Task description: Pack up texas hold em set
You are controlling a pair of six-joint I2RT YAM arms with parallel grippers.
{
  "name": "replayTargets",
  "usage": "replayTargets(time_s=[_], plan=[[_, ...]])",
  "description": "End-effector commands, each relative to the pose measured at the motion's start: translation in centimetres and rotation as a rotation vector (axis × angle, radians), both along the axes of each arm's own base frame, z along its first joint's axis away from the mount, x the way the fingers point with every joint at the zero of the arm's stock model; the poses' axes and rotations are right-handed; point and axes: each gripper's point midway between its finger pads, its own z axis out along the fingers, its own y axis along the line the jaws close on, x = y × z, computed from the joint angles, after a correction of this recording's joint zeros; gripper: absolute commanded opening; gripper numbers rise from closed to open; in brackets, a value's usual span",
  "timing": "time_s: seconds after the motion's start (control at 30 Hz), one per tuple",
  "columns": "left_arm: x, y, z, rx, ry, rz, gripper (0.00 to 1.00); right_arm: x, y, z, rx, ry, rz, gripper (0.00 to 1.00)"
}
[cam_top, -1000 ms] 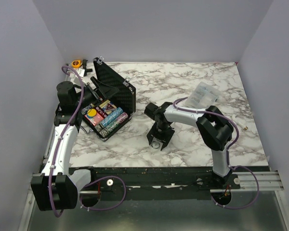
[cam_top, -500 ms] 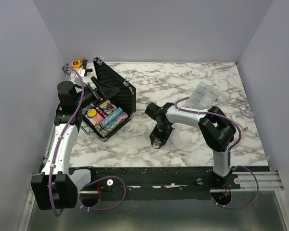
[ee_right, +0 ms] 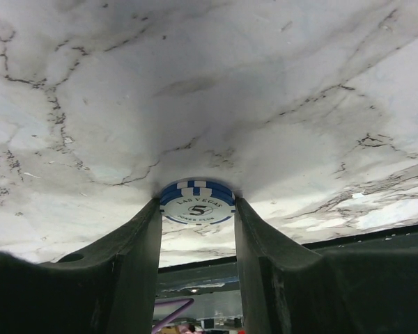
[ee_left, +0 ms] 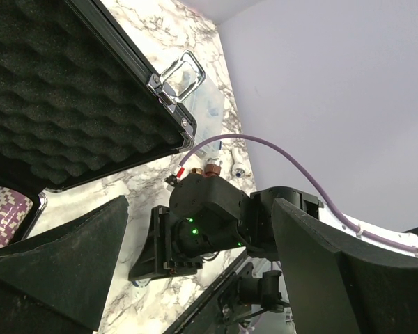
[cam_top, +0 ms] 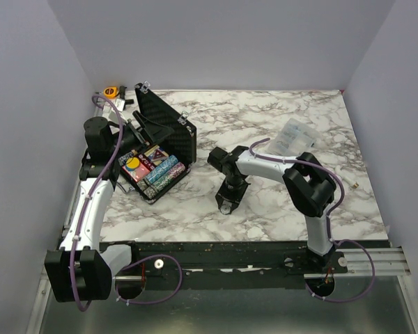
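Pinching a blue-and-white poker chip (ee_right: 197,202) across its rim, the right gripper (cam_top: 226,204) sits mid-worktop. The open case (cam_top: 187,147) lies to its left, toward the left rear corner, where the left gripper (cam_top: 143,129) gapes empty.
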Motion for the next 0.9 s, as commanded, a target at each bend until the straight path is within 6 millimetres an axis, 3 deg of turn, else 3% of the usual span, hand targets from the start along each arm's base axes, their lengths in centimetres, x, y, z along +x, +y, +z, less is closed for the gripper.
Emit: replayTargets(time_s=[0.0,0.3,0.43,0.73,0.87], plan=[[-0.1,-0.6,-0.4,0.009,-0.012,-0.036,0.84,1.0,-1.5,-1.6,-0.098,-0.036,0.022,0.01],[0.4,-1.1,-1.9,0.047,0.023,-0.04,0.84,0.9,-1.0,0.3,-0.052,-0.05,0.014,0.01],[0.1,-2.4,-2.7,0.049,0.04,-0.08,0.84,0.9,-1.3,1.7,-0.037,-0.078,-0.01,0.01],[0.3,-4.0,-5.6,0.036,0.113,-0.134,0.83,2.3,-1.3,5.0,0.094,-0.159,-0.065,0.01],[-0.3,-6.0,-6.9,0.006,0.132,-0.203,0.82,3.7,-0.9,5.9,0.202,-0.189,-0.118,0.01]])
